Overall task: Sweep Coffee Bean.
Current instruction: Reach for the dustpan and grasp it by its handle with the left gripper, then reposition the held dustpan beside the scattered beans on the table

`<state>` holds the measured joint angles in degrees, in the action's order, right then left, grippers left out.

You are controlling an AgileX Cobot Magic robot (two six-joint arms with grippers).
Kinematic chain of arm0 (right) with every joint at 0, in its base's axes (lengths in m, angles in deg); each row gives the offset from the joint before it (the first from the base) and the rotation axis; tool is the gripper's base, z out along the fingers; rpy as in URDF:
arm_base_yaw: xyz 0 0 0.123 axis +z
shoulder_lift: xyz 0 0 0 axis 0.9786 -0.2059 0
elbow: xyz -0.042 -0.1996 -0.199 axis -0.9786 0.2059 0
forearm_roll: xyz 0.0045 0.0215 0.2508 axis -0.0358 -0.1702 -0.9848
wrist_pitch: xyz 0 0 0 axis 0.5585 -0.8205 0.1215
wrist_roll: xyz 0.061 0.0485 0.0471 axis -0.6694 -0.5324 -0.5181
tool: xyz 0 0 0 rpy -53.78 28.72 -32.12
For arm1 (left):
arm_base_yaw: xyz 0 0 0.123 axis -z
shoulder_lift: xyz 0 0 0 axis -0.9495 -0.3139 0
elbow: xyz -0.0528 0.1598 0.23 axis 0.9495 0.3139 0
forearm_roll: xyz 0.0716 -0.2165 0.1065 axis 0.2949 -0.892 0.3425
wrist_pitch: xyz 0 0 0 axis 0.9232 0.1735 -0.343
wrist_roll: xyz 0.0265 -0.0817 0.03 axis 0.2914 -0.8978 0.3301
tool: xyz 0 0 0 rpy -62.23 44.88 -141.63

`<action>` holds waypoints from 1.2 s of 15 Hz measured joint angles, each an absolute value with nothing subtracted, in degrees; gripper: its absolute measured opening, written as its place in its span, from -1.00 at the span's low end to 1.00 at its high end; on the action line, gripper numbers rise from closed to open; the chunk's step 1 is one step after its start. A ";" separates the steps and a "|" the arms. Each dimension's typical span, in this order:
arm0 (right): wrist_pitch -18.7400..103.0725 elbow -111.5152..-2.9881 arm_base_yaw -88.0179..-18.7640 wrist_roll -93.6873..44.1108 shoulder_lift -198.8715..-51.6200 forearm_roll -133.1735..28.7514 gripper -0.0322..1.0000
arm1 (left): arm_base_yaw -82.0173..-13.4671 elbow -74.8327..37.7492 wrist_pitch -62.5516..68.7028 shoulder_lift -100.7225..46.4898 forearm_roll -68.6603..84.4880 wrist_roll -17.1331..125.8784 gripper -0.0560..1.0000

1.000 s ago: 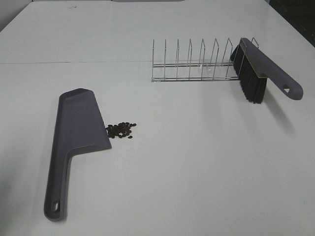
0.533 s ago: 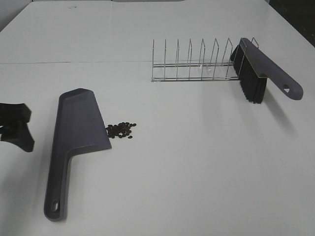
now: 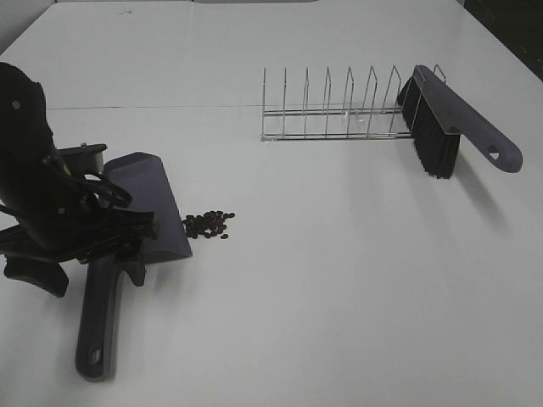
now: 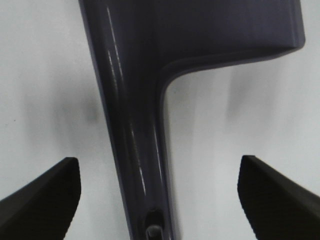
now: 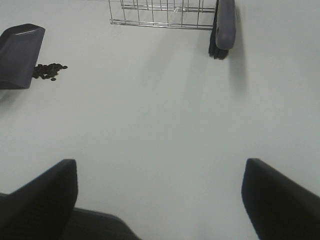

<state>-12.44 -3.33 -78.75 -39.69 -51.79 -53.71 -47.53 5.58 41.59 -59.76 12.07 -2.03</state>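
Observation:
The coffee beans [image 3: 209,224] lie in a small dark heap on the white table, right against the lip of the grey dustpan [image 3: 159,206]. My left gripper [image 3: 85,271] hovers over the dustpan's handle [image 4: 140,150]; it is open, with one finger on each side and clear of the handle. The grey brush [image 3: 445,114] with black bristles leans on the right end of the wire rack [image 3: 331,110]. My right gripper [image 5: 160,170] is open and holds nothing, well short of the brush [image 5: 224,27]. The beans [image 5: 49,70] and dustpan [image 5: 20,55] show far off in the right wrist view.
The wire rack [image 5: 160,12] stands at the back of the table with several upright dividers. The left arm hides part of the dustpan in the exterior high view. The right arm is outside that view.
The left arm has come in from the left edge and now stands over the dustpan handle, jaws still open. Beans, brush and dustpan have not moved.

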 joint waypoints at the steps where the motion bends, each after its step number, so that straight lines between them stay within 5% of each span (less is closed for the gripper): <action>1: -12.44 -3.33 -78.75 -39.69 -51.79 -53.71 0.51 | -47.53 5.58 40.45 -60.67 12.53 -2.66 0.54; 9: -12.44 -3.33 -78.75 -39.69 -51.79 -53.71 0.51 | -47.53 5.24 36.43 -65.89 13.33 -3.75 0.51; 11: -12.44 -3.33 -78.75 -39.69 -51.79 -53.71 0.51 | -47.53 5.24 36.49 -66.12 15.97 -3.86 0.29; 14: -12.44 -3.33 -78.75 -39.86 -51.79 -53.71 0.51 | -47.64 5.24 37.69 -66.23 23.25 -3.64 -0.32; 18: -12.38 -3.33 -78.75 -41.00 -51.79 -53.88 0.51 | -47.81 4.95 39.70 -66.23 32.93 -3.86 -0.31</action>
